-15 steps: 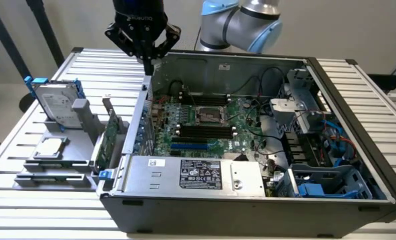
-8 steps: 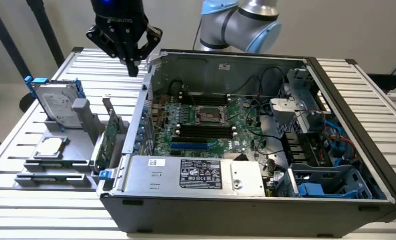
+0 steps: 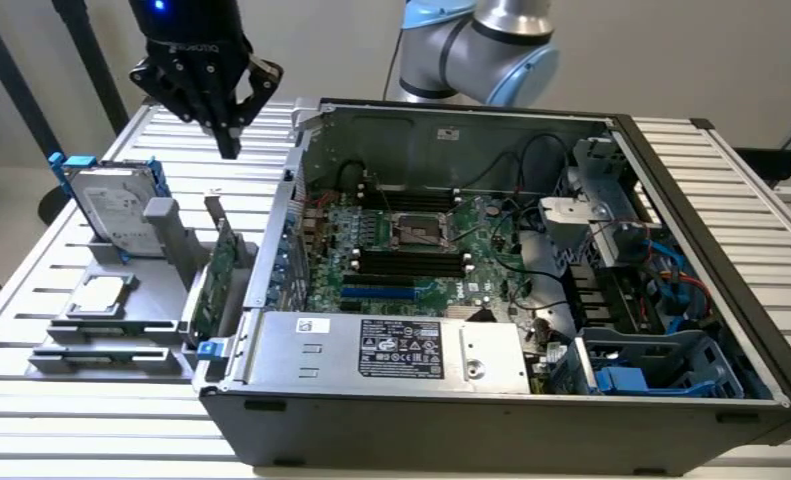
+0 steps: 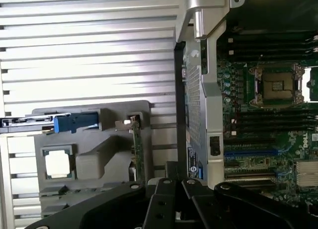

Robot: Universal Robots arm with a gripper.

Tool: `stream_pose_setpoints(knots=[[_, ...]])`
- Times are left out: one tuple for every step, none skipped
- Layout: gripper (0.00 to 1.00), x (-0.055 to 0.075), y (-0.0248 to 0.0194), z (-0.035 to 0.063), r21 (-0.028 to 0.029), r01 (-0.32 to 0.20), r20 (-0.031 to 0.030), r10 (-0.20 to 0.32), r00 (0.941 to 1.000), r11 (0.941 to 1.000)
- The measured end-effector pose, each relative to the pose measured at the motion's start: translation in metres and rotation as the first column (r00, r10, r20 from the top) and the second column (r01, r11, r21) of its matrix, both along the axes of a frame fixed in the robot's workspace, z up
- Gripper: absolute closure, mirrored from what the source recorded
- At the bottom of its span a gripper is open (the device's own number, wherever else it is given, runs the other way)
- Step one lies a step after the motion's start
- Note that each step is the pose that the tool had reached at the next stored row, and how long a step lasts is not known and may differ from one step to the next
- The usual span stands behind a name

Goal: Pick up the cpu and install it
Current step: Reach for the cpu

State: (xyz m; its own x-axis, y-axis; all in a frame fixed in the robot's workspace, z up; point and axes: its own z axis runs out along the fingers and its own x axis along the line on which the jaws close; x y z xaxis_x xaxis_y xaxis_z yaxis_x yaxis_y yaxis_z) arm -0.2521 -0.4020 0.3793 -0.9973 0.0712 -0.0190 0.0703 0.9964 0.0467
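Note:
The cpu point(image 3: 102, 294), a small silver square chip with a thin greenish rim, lies flat in a recess of the grey parts holder point(image 3: 148, 310) on the exterior view's left. It also shows in the wrist view as the cpu point(image 4: 58, 163). My black gripper point(image 3: 230, 148) hangs high above the table behind the holder, fingers pointing down, shut with nothing in it. The gripper point(image 4: 175, 183) sits well apart from the chip. The open processor socket point(image 3: 422, 232) lies on the motherboard inside the computer case; in the wrist view the socket point(image 4: 278, 86) is bare.
A silver hard drive point(image 3: 108, 210) with blue clips stands upright on the holder. A green expansion card point(image 3: 215, 275) stands on edge beside the case wall point(image 3: 288, 200). The slatted metal table point(image 3: 48, 400) surrounds the open case.

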Motion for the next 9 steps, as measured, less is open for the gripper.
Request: stream_pose_setpoints(knots=[[0.89,-0.004,-0.0001,-0.0007,-0.0002,0.000,0.0000,0.000,1.0000,1.0000],[0.89,-0.009,-0.0003,-0.0015,-0.0004,0.000,0.0000,0.000,1.0000,1.0000],[0.89,-0.013,-0.0004,-0.0023,-0.0005,0.000,0.0000,0.000,1.0000,1.0000],[0.89,-0.018,-0.0005,-0.0031,-0.0007,0.000,0.0000,0.000,1.0000,1.0000],[0.89,-0.023,-0.0006,-0.0039,-0.0009,0.000,0.0001,0.000,1.0000,1.0000],[0.89,-0.027,-0.0008,-0.0047,-0.0011,0.000,0.0001,0.000,1.0000,1.0000],[0.89,-0.032,-0.0009,-0.0054,-0.0013,0.000,0.0001,0.000,1.0000,1.0000],[0.89,-0.036,-0.0010,-0.0062,-0.0015,0.000,0.0001,0.000,1.0000,1.0000],[0.89,-0.041,-0.0012,-0.0071,-0.0016,0.000,0.0001,0.000,1.0000,1.0000]])
